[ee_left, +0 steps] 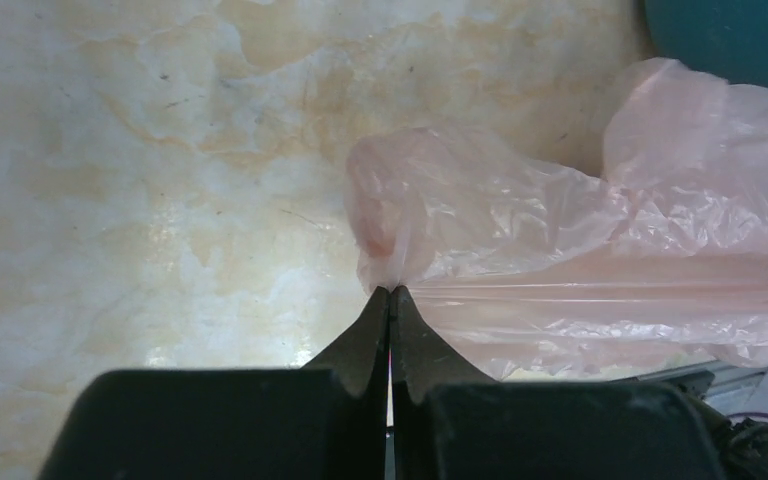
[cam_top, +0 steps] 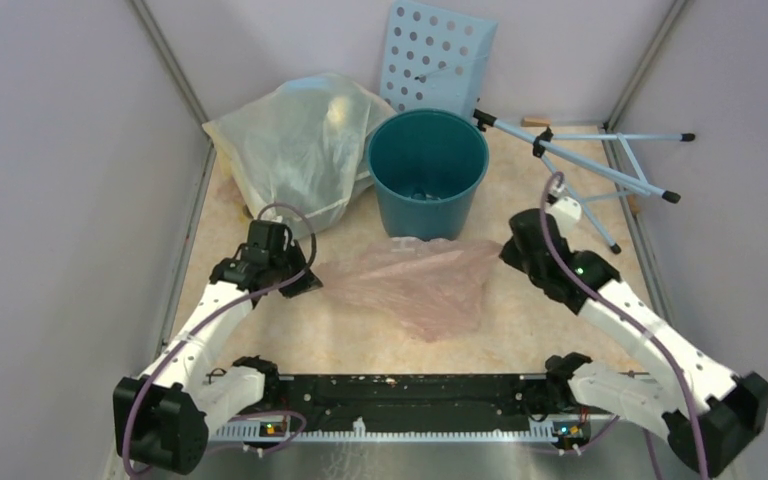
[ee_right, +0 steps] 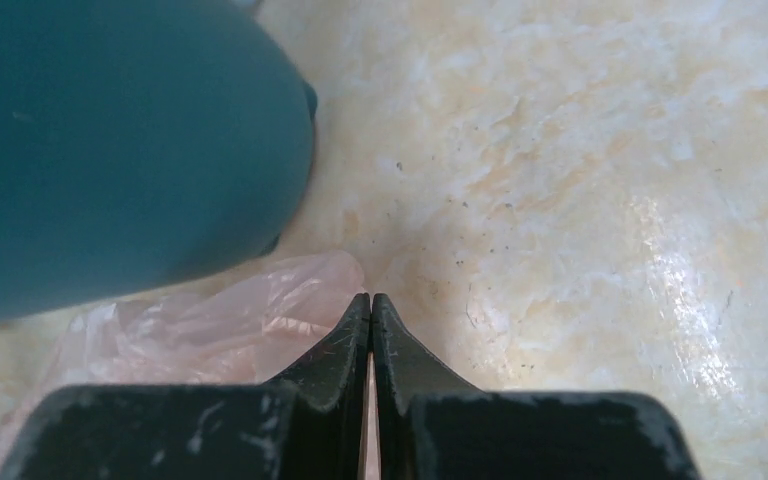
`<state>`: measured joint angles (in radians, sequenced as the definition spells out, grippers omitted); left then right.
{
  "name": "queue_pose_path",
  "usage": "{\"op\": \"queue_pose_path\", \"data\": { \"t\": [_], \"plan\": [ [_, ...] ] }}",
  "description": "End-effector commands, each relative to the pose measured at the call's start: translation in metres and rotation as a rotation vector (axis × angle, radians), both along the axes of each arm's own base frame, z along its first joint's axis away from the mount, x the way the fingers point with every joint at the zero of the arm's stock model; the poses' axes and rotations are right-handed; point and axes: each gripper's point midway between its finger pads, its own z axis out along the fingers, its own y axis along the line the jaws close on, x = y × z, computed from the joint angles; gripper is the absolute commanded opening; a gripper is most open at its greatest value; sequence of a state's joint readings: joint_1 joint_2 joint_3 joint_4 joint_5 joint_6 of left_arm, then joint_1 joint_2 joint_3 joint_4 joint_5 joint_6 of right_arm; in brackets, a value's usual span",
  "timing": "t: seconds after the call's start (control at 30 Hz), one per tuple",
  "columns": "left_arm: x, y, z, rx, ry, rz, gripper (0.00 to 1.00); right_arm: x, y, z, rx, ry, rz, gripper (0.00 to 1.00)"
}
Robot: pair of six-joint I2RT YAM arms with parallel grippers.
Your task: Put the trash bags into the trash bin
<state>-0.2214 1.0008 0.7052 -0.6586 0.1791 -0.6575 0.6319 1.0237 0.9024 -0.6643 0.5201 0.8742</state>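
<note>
The pale-pink trash bag [cam_top: 420, 285] lies spread on the table just in front of the teal trash bin [cam_top: 430, 215], which stands upright and open. My left gripper [cam_top: 310, 280] is shut on the bag's left corner, pinching it at the tips [ee_left: 390, 290]; the bag [ee_left: 580, 250] runs taut to the right, with the bin [ee_left: 740, 40] at the top right. My right gripper [cam_top: 510, 250] is shut at the bag's right corner [ee_right: 370, 297]. The bag [ee_right: 210, 320] reaches its tips, beside the bin [ee_right: 110, 150].
A large bulging yellowish-clear sack [cam_top: 300, 150] sits at the back left against the bin. A light-blue panel with round holes [cam_top: 438, 55] leans on the back wall. A folded light-blue stand [cam_top: 600, 165] lies at the back right. Walls enclose both sides.
</note>
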Motion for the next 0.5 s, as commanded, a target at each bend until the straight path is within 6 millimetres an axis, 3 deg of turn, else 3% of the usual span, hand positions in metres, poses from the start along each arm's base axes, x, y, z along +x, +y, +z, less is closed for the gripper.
{"op": "queue_pose_path", "data": {
  "t": [0.0, 0.1, 0.37, 0.47],
  "plan": [
    [0.017, 0.008, 0.016, 0.028, -0.047, 0.046, 0.00, -0.010, -0.037, 0.012, 0.092, -0.089, -0.134, 0.00],
    [0.025, 0.007, 0.030, 0.025, -0.094, 0.041, 0.00, -0.013, -0.036, 0.017, 0.113, -0.112, -0.104, 0.00],
    [0.046, -0.001, 0.106, -0.001, -0.322, -0.034, 0.00, -0.007, 0.015, 0.039, 0.205, -0.143, 0.176, 0.00],
    [0.052, 0.008, 0.131, 0.046, -0.381, -0.013, 0.00, -0.011, 0.010, 0.034, 0.213, -0.092, 0.117, 0.00]
  ]
}}
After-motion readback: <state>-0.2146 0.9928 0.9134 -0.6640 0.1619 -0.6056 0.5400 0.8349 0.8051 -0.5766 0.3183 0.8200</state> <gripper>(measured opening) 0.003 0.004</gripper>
